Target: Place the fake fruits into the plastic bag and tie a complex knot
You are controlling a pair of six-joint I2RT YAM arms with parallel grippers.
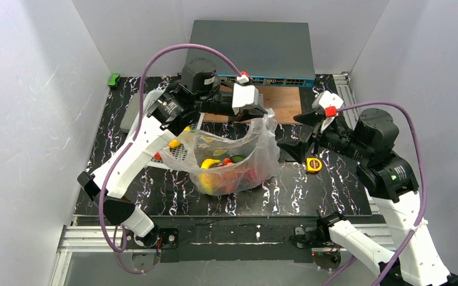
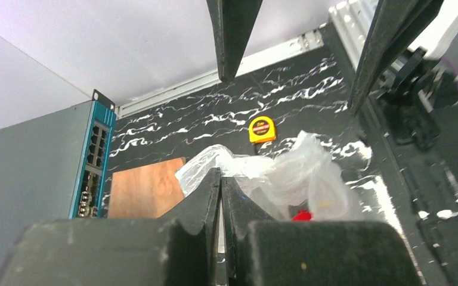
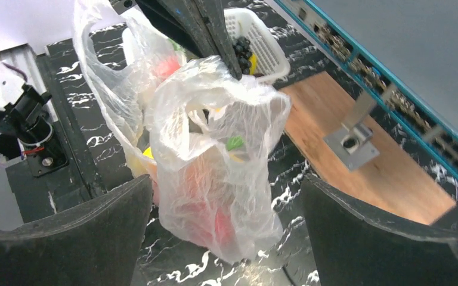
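The fingers point(image 2: 203, 205) of the left gripper point(image 2: 221, 179) are closed flat against each other, with a fold of the plastic bag point(image 1: 256, 152) pinched at their tips. In the right wrist view we see the bag's upper part drawn up to that pinch. The fingers point(image 3: 71, 238) of the right gripper point(image 1: 289, 131) stand wide apart and hold nothing. This gripper is near the bag, at 2 o'clock of it.

The bag stands at the centre of the table point(image 1: 173, 196) with its bottom on the surface. Inside it we see yellow, red and green fake fruits point(image 1: 217, 170).

A white basket point(image 3: 262, 42) lies at 9 o'clock of the bag, and a dark grape bunch point(image 3: 243, 47) rests in it. A yellow tape measure point(image 1: 314, 165) lies on the table at 3 o'clock of the bag, near it.
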